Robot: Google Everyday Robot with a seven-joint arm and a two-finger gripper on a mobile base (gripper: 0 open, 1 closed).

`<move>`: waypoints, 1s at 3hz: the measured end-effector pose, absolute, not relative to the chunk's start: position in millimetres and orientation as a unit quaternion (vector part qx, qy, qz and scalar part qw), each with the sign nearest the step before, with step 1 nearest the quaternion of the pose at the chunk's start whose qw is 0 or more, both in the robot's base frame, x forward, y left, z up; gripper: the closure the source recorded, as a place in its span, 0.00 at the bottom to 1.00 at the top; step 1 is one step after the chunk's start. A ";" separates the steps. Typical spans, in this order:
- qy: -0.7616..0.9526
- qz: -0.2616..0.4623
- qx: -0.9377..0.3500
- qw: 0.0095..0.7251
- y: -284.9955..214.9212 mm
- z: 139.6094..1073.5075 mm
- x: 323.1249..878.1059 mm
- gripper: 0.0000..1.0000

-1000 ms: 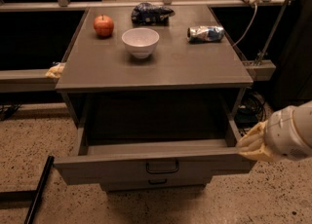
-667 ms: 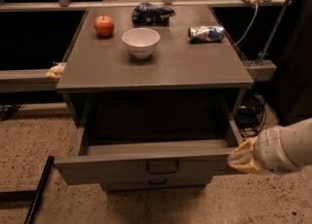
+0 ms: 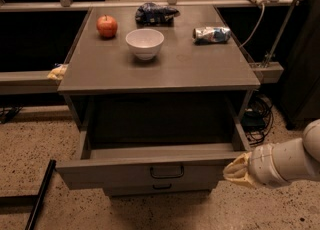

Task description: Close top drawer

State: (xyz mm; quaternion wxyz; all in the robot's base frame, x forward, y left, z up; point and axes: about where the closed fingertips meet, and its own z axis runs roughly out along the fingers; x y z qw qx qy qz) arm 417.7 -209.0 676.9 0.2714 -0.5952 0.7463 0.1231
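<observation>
The top drawer [image 3: 115, 172] of the grey cabinet is pulled far out, and its inside looks dark and empty. Its front panel carries a black wire handle [image 3: 167, 172] at the centre. A lower drawer with a smaller handle [image 3: 162, 187] shows just beneath it. My gripper [image 3: 235, 171], with yellowish fingers on a white arm, comes in from the lower right. It sits at the right end of the drawer's front panel, at about the panel's height. Whether it touches the panel does not show.
On the cabinet top [image 3: 200, 69] sit a red apple [image 3: 107, 26], a white bowl [image 3: 144, 43], a dark chip bag [image 3: 155, 13] and a crushed can [image 3: 212, 34]. Cables [image 3: 257, 114] lie on the floor at the right. A black bar [image 3: 40, 195] lies at the lower left.
My gripper has moved down and to the left, from beside the drawer's right side to the right end of its front panel. The drawer has stayed open.
</observation>
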 end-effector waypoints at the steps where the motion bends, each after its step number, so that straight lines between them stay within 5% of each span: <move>1: 0.733 0.087 -0.610 0.287 -214.0 670.2 423.4 1.00; 3: 0.688 -0.001 -0.643 0.336 -220.3 663.7 453.1 1.00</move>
